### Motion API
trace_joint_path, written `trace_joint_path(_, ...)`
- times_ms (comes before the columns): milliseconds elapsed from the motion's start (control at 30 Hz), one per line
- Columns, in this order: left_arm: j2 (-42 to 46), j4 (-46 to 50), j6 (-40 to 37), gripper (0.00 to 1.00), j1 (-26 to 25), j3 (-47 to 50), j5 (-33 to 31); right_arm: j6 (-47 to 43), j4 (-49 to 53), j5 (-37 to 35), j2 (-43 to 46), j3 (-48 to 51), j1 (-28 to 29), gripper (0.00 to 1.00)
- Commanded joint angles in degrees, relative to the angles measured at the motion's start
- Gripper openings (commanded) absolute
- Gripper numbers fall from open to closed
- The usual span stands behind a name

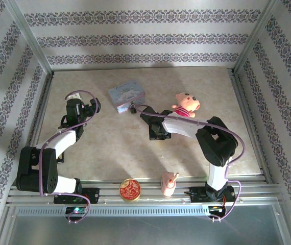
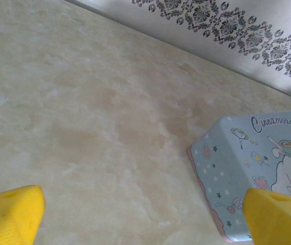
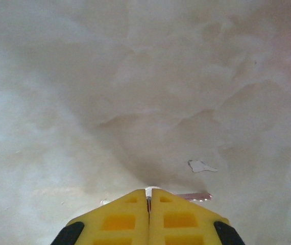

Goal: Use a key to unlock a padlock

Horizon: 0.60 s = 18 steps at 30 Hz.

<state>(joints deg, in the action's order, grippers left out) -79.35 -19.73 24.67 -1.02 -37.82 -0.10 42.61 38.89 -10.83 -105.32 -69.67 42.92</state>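
Top view: we see two bent arms, the left gripper (image 1: 93, 106) and right gripper (image 1: 159, 136) on either side of one blue tin (image 1: 126, 96); the padlock (image 1: 132, 108), a dark speck at the tin's front edge, is hard to make out. Left wrist: fingers (image 2: 13, 217) wide apart, tin cut off. Right wrist: fingers (image 3: 130, 219) pressed together, with a silvery bit (image 3: 150, 189) at their tip that we cannot identify

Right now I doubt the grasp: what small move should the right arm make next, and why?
Probably lift the right gripper slightly: its jaws are shut at the tabletop on a silvery sliver, likely the key; lifting would show whether it holds.
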Motion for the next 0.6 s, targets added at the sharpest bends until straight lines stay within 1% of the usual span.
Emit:
trace_joint_path(0,1.3,-2.5,-1.2,0.99,0.6,1.4,2.1,-3.9,-2.3,2.3,6.1,-2.5,0.7,0.0)
trace_joint_path(100,1.5,-4.1,-1.5,0.99,0.6,1.6,5.2,-6.4,-6.9,8.0,10.3,-1.8,-0.4,0.0)
trace_joint_path(200,1.9,-5.3,-2.2,0.99,0.6,1.6,9.2,-7.4,-15.0,17.3,14.8,1.2,-3.1,0.0)
trace_joint_path(267,2.3,-6.7,-2.9,0.99,0.6,2.0,13.0,-6.6,-21.7,24.8,17.2,4.1,-5.7,0.0)
trace_joint_path(367,2.9,-11.4,-3.1,0.99,0.5,3.6,20.4,-5.5,-26.4,31.6,19.3,5.9,-9.0,0.0)
trace_joint_path(433,3.0,-15.1,-2.8,1.0,0.3,4.6,25.8,-6.1,-26.7,33.9,20.1,5.5,-10.4,0.0)
trace_joint_path(567,2.1,-24.1,-2.4,0.92,-1.7,7.0,34.0,-7.8,-25.5,34.6,21.5,3.3,-11.4,0.0)
